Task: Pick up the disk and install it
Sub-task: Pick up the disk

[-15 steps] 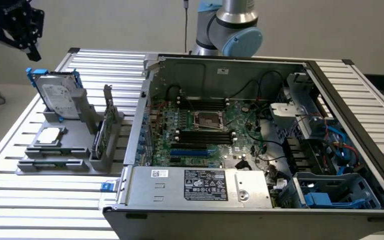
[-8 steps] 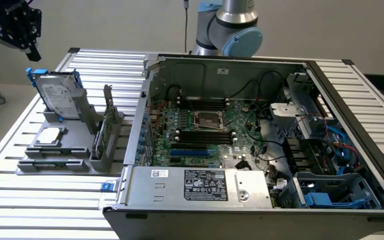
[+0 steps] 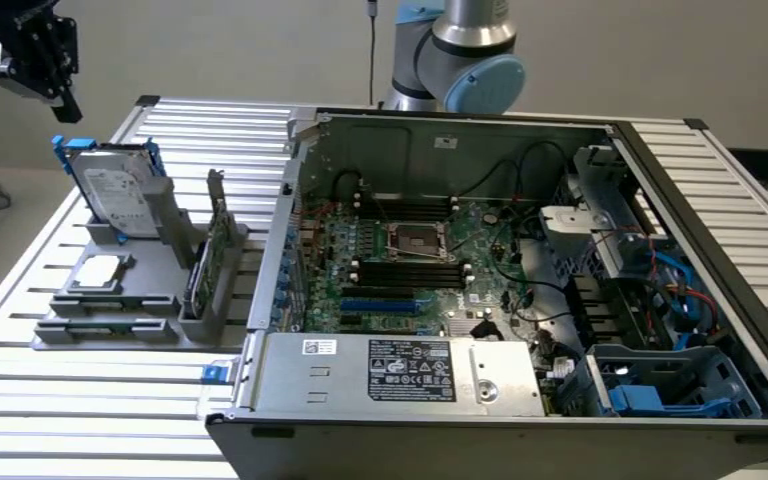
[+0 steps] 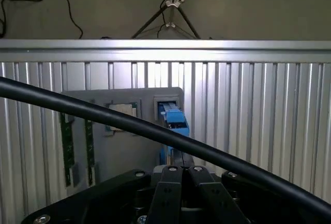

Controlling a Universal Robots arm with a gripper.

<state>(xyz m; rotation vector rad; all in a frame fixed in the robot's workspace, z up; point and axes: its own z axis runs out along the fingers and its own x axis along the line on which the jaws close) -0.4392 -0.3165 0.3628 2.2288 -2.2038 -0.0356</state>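
The disk (image 3: 117,190) is a silver-grey drive with a white label and blue rails. It leans upright in a grey holder (image 3: 137,300) on the exterior view's left. My gripper (image 3: 67,108) hangs in the air above and slightly left of it, not touching. In the wrist view the gripper (image 4: 183,169) is shut with its black fingers (image 4: 168,182) pressed together and nothing between them. Just beyond the tips is the disk (image 4: 173,118), seen edge-on with its blue rail showing.
An open computer case (image 3: 704,200) with its motherboard fills the exterior view's right, with a blue drive bay (image 3: 664,390) at its near corner. The holder also carries a small square chip (image 3: 101,272) and a green card (image 3: 211,262). A black cable (image 4: 103,113) crosses the wrist view.
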